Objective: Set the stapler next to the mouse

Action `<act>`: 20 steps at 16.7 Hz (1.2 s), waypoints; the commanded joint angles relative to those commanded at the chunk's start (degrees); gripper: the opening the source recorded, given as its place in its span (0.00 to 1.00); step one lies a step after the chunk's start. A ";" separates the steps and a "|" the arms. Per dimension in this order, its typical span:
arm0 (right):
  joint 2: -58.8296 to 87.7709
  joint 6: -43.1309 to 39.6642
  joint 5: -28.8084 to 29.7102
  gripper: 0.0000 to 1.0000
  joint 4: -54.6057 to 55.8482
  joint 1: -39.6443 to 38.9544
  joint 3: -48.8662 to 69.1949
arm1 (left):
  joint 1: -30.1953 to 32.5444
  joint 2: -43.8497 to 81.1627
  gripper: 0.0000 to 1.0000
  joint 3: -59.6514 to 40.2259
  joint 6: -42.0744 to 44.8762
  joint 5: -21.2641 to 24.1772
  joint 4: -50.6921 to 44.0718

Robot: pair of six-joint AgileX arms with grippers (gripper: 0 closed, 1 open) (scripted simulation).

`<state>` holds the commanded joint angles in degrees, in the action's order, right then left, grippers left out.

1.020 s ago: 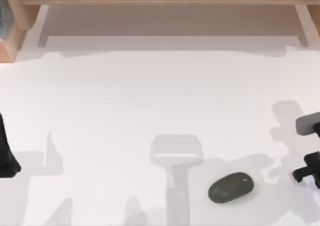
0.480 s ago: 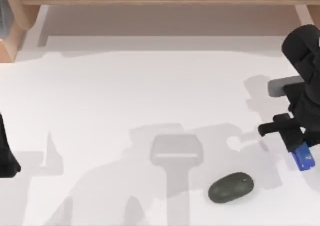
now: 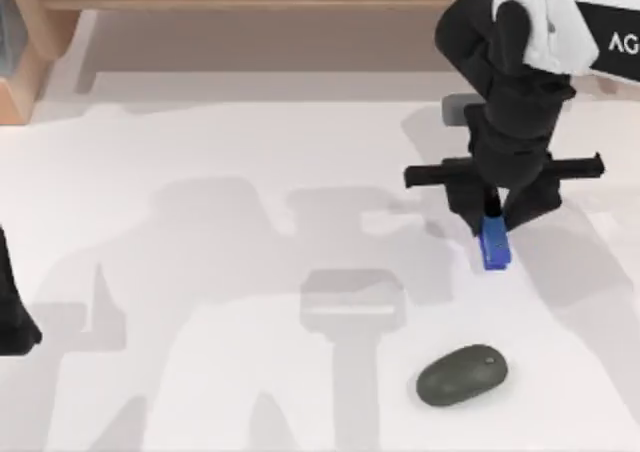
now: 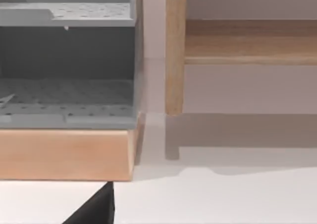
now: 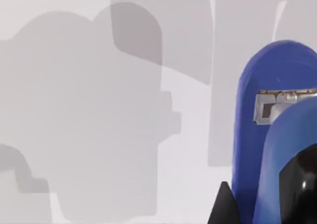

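top view: the right gripper point(image 3: 493, 222), black and two-fingered, hangs over the white table point(image 3: 200, 272) with its fingers clamped on the narrow bright-blue bar-shaped stapler point(image 3: 493, 244), whose free end pokes out below the fingers toward the camera side. the stapler looks lifted off the surface, though height is hard to judge. the dark grey-green oval domed mouse point(image 3: 462, 375) lies on the table a little to the left of the gripper and well apart from it, nearer the camera. far off at the left edge the left gripper point(image 3: 12, 317) sits parked; i cannot tell how its fingers stand.

risks, as i judge them: the hold is on one end only, so the stapler could pivot or slip during the carry; coming down too close could knock the mouse aside; letting go early would leave the stapler far from it.

count: one stapler, one mouse, two grippers.
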<state>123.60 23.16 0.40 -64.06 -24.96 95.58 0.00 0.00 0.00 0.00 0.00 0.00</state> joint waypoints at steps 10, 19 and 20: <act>5.04 5.62 0.07 0.00 -2.10 -2.14 9.48 | 0.00 0.00 1.00 0.00 0.00 0.00 0.00; 5.16 4.30 -3.10 0.00 4.56 -1.14 12.71 | 0.00 0.00 1.00 0.00 0.00 0.00 0.00; 5.07 4.25 -3.49 0.00 5.46 -1.11 12.97 | 0.00 0.00 1.00 0.00 0.00 0.00 0.00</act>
<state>128.67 27.41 -3.09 -58.59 -26.07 108.55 0.00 0.00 0.00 0.00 0.00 0.00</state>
